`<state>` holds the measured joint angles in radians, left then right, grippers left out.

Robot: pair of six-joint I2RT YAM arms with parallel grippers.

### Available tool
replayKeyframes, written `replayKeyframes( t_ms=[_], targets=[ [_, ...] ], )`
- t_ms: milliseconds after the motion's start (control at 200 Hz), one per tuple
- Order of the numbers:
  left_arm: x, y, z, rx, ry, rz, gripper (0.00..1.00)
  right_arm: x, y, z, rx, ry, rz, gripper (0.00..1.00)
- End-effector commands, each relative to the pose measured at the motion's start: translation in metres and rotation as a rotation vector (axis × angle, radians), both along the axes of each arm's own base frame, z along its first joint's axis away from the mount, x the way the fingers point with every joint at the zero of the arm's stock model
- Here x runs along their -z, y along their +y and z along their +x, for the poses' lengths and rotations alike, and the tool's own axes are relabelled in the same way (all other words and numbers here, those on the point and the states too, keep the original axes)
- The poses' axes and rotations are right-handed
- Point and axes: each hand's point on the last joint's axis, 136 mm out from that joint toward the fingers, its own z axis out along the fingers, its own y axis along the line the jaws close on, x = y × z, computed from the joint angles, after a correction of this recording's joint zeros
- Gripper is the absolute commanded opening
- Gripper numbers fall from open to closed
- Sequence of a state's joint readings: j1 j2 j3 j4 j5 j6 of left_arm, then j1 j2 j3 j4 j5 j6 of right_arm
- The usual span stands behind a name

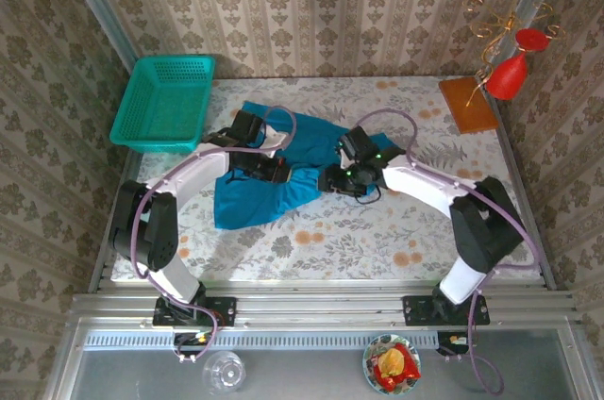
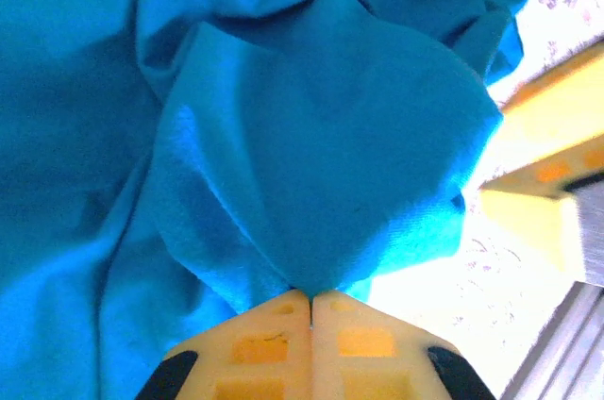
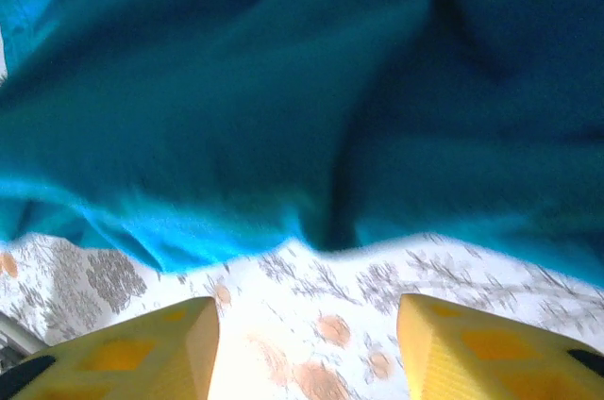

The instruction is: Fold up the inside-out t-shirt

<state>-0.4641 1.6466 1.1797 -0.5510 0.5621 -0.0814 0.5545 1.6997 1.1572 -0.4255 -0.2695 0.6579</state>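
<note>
The inside-out t-shirt (image 1: 253, 197) lies crumpled in the middle of the flowered table, plain blue-teal. My left gripper (image 1: 276, 171) holds its middle up off the table. In the left wrist view its cream jaws (image 2: 311, 296) are pressed together, pinching a fold of the t-shirt (image 2: 283, 136) at their tips. My right gripper (image 1: 328, 180) sits at the shirt's right edge. In the right wrist view it (image 3: 307, 329) stands open over bare tablecloth, with the hem of the t-shirt (image 3: 283, 89) just beyond its yellow fingertips (image 3: 151, 348) and nothing between them.
A teal mesh basket (image 1: 165, 103) stands at the back left of the table. A brown board (image 1: 467, 103) and a red ornament (image 1: 510, 75) are at the back right. A yellow finger of the right gripper (image 2: 547, 174) is close by in the left wrist view.
</note>
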Motion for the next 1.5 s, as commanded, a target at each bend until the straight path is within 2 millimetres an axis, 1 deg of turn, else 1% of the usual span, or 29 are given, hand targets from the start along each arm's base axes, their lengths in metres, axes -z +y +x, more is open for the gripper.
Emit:
replayKeyframes(
  t_ms=[0,85,160,200,260,280,335,365,410,510,595,655,695,760,845,905,915,935,980,1000,1050,1100,1205,1350,1415,1495],
  targets=[
    [-0.025,-0.003,-0.011,0.06,-0.024,-0.043,0.0,0.007,0.001,0.026,0.031,-0.039,-0.044,0.59],
    [-0.028,-0.001,-0.015,0.072,-0.023,-0.04,0.0,0.019,-0.004,0.043,0.062,-0.042,-0.097,0.58],
    [-0.031,0.001,-0.02,0.085,-0.022,-0.033,0.0,0.023,-0.012,0.056,0.104,-0.058,-0.136,0.56],
    [-0.031,0.003,-0.022,0.087,-0.019,-0.028,0.0,0.024,-0.014,0.062,0.117,-0.065,-0.133,0.53],
    [-0.032,0.006,-0.024,0.087,-0.023,-0.017,0.0,0.026,-0.018,0.068,0.131,-0.063,-0.139,0.42],
    [-0.032,0.006,-0.025,0.088,-0.022,-0.012,0.0,0.026,-0.021,0.07,0.138,-0.061,-0.15,0.36],
    [-0.032,0.009,-0.026,0.087,-0.024,0.005,0.0,0.027,-0.03,0.072,0.157,-0.056,-0.179,0.16],
    [-0.032,0.011,-0.026,0.087,-0.027,0.014,0.0,0.028,-0.035,0.072,0.165,-0.052,-0.188,0.08],
    [-0.032,0.015,-0.024,0.08,-0.035,0.04,0.0,0.026,-0.043,0.071,0.177,-0.047,-0.193,0.0],
    [-0.033,0.023,-0.017,0.063,-0.07,0.102,0.0,0.015,-0.055,0.06,0.18,-0.052,-0.204,0.0],
    [-0.039,0.026,-0.008,0.062,-0.111,0.134,0.0,0.005,-0.062,0.044,0.163,-0.049,-0.206,0.0],
    [-0.043,0.026,0.002,0.059,-0.138,0.159,0.0,-0.001,-0.062,0.031,0.149,-0.047,-0.183,0.0],
    [-0.046,0.025,0.008,0.067,-0.149,0.167,0.0,-0.005,-0.059,0.021,0.132,-0.043,-0.161,0.0],
    [-0.054,0.017,0.015,0.105,-0.161,0.154,0.0,-0.015,-0.046,0.009,0.073,-0.058,-0.087,0.0],
    [-0.062,0.01,0.022,0.146,-0.183,0.15,0.0,-0.029,-0.029,0.0,-0.011,-0.097,-0.016,0.0],
    [-0.07,0.001,0.02,0.201,-0.191,0.111,0.0,-0.032,-0.022,-0.003,-0.094,-0.119,-0.005,0.0],
    [-0.07,0.0,0.018,0.211,-0.191,0.106,0.0,-0.033,-0.021,-0.003,-0.107,-0.125,-0.006,0.01],
    [-0.073,-0.002,0.016,0.229,-0.195,0.095,0.0,-0.033,-0.021,-0.003,-0.133,-0.14,-0.013,0.08],
    [-0.077,-0.006,0.01,0.277,-0.201,0.075,0.0,-0.035,-0.022,0.0,-0.186,-0.193,-0.042,0.3],
    [-0.078,-0.008,0.005,0.302,-0.202,0.068,0.0,-0.035,-0.022,0.003,-0.208,-0.221,-0.058,0.37],
    [-0.08,-0.009,-0.003,0.341,-0.202,0.068,0.0,-0.038,-0.023,0.009,-0.272,-0.299,-0.098,0.47],
    [-0.08,-0.008,-0.011,0.373,-0.193,0.069,0.0,-0.036,-0.023,0.013,-0.348,-0.361,-0.132,0.54],
    [-0.078,-0.006,-0.026,0.414,-0.168,0.07,0.0,-0.03,-0.016,0.018,-0.561,-0.459,-0.178,0.6],
    [-0.072,-0.004,-0.041,0.445,-0.141,0.059,0.0,-0.013,-0.004,0.022,-0.825,-0.589,-0.224,0.68],
    [-0.07,-0.003,-0.045,0.452,-0.135,0.064,0.0,-0.004,-0.001,0.029,-0.893,-0.616,-0.25,0.7],
    [-0.068,-0.002,-0.049,0.465,-0.123,0.067,0.0,0.006,0.002,0.04,-0.939,-0.615,-0.282,0.69]
  ],
)
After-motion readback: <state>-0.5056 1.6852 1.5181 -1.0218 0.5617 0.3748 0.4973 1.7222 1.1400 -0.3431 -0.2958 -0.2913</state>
